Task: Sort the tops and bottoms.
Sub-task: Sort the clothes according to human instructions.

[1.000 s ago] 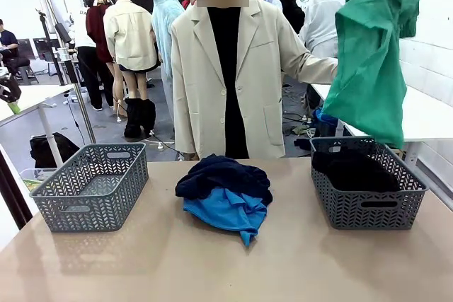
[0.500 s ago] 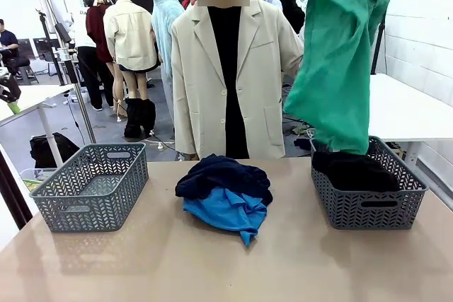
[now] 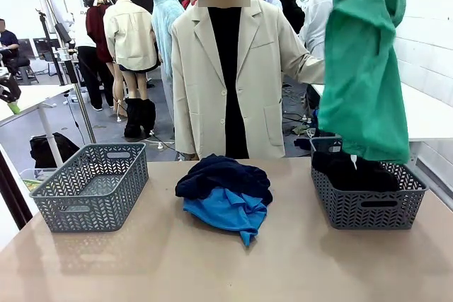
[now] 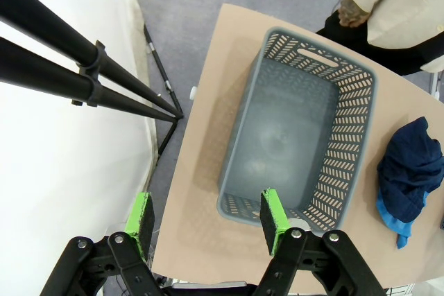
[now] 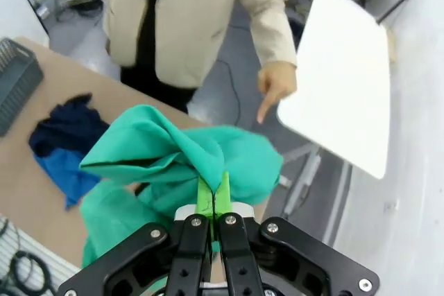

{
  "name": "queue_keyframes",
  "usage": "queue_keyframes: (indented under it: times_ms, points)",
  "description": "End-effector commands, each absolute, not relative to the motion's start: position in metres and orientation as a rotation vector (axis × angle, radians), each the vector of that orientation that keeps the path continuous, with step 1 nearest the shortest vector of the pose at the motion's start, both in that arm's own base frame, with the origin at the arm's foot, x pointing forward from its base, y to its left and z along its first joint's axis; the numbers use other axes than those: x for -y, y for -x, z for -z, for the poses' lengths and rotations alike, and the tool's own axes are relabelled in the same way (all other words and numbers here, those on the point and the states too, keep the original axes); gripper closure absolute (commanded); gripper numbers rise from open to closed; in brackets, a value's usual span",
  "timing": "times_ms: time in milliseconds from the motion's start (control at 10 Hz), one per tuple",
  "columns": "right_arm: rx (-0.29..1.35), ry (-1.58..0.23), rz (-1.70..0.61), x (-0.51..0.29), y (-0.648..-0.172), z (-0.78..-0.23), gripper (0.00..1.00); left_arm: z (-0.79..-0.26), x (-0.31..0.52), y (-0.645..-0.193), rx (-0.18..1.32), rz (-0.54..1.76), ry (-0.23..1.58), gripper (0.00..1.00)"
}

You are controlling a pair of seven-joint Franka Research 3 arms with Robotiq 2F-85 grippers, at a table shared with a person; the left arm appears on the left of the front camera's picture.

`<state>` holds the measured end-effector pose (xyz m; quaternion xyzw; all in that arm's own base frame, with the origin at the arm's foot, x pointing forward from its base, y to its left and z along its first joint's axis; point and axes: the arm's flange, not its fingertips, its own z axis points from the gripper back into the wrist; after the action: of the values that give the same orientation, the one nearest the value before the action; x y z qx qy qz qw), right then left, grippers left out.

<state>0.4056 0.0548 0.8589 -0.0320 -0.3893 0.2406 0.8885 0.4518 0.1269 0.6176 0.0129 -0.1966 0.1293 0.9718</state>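
Note:
The emerald green garment (image 3: 364,61) hangs high over the right basket (image 3: 368,206), its hem just above the black garment (image 3: 354,171) lying inside. My right gripper (image 5: 214,195) is shut on a fold of the green garment (image 5: 180,154). A dark navy garment (image 3: 223,175) lies in a heap on the bright blue one (image 3: 226,211) at the table's middle; both appear as navy garment (image 4: 411,171) and blue garment (image 4: 390,214) in the left wrist view. My left gripper (image 4: 208,218) hangs open, high above the left basket (image 4: 250,123), holding nothing.
The left basket (image 3: 92,185) stands with nothing in it. A person in a beige coat (image 3: 226,68) stands at the table's far edge, one hand (image 5: 272,88) pointing downward beside a white table (image 5: 347,74). Black stand legs (image 4: 90,74) run left of the table.
The hanging green garment swung left and then back right, and now hangs over the right basket with its hem lower. The left arm, the baskets and the middle heap have not moved.

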Motion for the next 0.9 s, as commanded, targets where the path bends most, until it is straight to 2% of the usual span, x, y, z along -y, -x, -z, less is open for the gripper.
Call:
queue_keyframes:
  times_ms: [0, 300, 400, 800]
  points:
    - [0.706, 0.104, -0.489, -0.027, -0.456, -0.851, 1.00, -0.620, -0.128, -0.452, 0.392, -0.265, -0.016, 0.21]
    - [0.606, 0.065, -0.417, 0.008, -0.524, -0.796, 1.00, -0.620, -0.128, -0.452, 0.392, -0.265, -0.016, 0.21]
    - [0.564, 0.002, -0.426, 0.015, -0.544, -0.774, 1.00, -0.620, -0.128, -0.452, 0.392, -0.265, -0.016, 0.21]
    - [0.379, -0.057, -0.433, 0.014, -0.583, -0.681, 1.00, -0.620, -0.128, -0.452, 0.392, -0.265, -0.016, 0.21]
